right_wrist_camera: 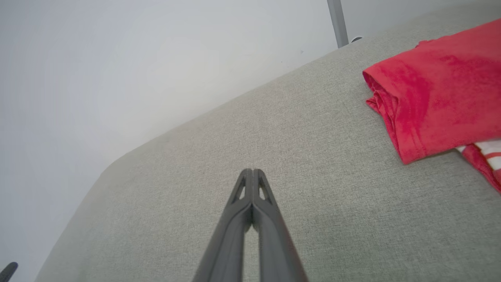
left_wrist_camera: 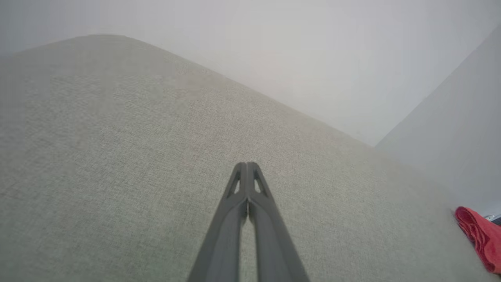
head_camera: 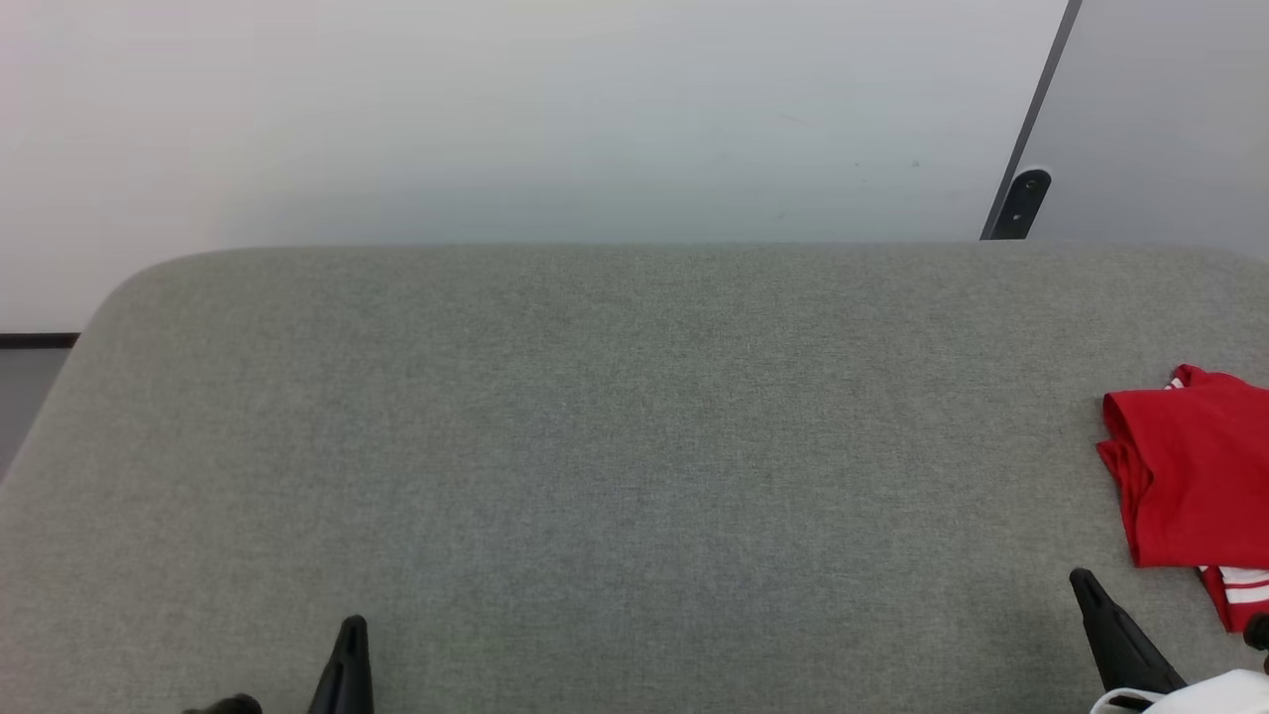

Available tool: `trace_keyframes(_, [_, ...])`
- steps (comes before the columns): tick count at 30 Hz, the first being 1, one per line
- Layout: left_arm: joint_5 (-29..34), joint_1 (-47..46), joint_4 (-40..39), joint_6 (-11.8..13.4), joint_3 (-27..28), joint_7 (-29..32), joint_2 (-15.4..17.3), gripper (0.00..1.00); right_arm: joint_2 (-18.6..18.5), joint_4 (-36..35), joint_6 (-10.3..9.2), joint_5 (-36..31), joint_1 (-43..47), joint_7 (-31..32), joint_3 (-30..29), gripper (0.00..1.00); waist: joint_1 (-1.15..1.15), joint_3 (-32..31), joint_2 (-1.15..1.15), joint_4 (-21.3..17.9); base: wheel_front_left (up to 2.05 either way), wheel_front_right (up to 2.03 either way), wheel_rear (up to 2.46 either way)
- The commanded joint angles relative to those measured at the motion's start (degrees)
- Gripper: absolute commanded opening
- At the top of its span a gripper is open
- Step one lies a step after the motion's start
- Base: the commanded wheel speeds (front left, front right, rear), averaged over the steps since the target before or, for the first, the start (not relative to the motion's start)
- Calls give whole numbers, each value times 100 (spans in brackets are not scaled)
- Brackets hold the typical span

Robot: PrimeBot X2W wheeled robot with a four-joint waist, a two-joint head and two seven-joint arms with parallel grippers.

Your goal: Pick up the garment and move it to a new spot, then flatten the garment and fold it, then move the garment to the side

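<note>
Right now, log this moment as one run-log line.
garment: folded, on grey fabric surface, far right | left gripper: shut, empty | right gripper: shut, empty, clear of garment

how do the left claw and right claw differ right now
The right claw sits close beside the red garment; the left claw is far across the grey cushion from it. In the head view the left claw points nearly straight up, the right claw leans left. Both are shut and empty.

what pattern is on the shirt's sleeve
Sleeve: red with white stripes, best in right wrist view.
</note>
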Motion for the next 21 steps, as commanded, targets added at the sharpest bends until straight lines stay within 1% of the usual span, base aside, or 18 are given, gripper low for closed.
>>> trace_keyframes(1, [-295, -174, -25, -55, 44, 57, 19, 0, 0, -1, -1, 250, -176, -40, -50, 0, 0, 0, 0, 3, 0, 0, 0])
trace_keyframes(21, [-1992, -582, 248, -222, 178, 466, -19, 0, 152, 464, -2, 1673, -529, -116, -122, 0, 0, 6, 0, 27, 0, 0, 0])
